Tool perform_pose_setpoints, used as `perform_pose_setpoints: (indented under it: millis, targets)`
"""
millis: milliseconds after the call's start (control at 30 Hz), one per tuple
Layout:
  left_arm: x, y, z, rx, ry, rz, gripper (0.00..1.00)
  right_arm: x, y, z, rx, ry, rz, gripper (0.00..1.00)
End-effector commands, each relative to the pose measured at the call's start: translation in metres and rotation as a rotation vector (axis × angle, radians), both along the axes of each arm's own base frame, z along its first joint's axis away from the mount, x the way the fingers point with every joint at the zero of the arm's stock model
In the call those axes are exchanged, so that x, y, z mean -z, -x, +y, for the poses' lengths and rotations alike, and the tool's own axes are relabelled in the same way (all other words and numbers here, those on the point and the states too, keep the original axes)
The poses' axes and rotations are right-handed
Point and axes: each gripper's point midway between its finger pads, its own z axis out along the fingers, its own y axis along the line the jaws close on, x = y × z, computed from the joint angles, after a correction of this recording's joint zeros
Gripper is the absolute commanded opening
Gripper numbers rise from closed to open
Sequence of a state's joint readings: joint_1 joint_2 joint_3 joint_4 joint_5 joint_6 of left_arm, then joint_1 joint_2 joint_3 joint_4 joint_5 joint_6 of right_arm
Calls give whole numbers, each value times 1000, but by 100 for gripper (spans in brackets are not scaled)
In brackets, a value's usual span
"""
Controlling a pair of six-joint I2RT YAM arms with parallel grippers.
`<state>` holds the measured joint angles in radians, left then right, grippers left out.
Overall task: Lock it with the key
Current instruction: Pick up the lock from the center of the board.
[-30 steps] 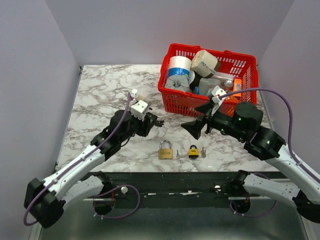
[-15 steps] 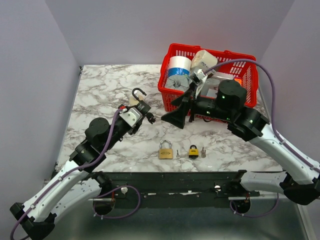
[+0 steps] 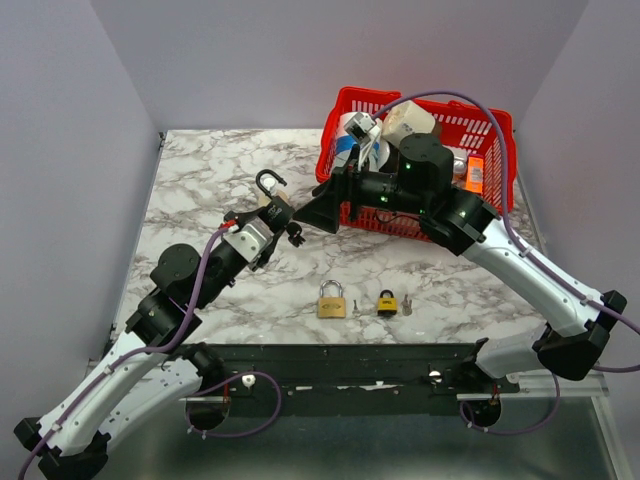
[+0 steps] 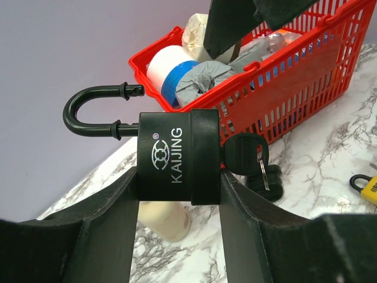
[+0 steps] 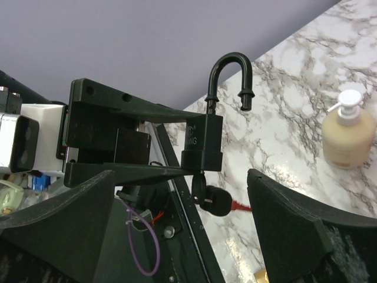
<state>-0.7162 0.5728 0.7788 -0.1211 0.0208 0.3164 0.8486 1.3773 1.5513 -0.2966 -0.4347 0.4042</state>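
in the left claw point(image 4: 179, 180), pinched firmly, sits the black padlock point(image 4: 177, 147), shackle point(image 4: 88, 112) open. centre the spread right claw point(image 5: 181, 177) squarely over the key point(image 4: 244, 154) before closing.

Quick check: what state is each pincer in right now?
Left pincer: closed on the black padlock, with the key in it.
Right pincer: open, holding nothing.

open gap between black padlock point(image 4: 177, 156) and right end effector point(image 3: 318, 208); red basket point(image 3: 498, 125) behind.
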Motion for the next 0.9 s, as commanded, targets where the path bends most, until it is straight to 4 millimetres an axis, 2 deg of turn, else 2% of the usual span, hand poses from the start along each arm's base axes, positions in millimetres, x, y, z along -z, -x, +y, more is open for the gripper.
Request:
perform_pose_setpoints:
  millis: [0,133,333,600,733,867]
  targets:
    - [-64,18,3,50,120,-183,2,4,8,11,-87,-21,34,98]
    - [-70,22,1,76,127,-195,2,15,5,17,-96,-17,56,94]
    - [-75,24,0,84,141,-205,2,9,5,28,-135,-47,68,90]
    - [-84,22,2,70,165,-220,2,26,3,37,-151,-42,146,79]
    - [-84,22,1,72,169,-221,2,23,1,39,-150,-51,140,69]
    - [-82,22,-1,78,178,-212,2,22,-1,43,-149,-60,141,67]
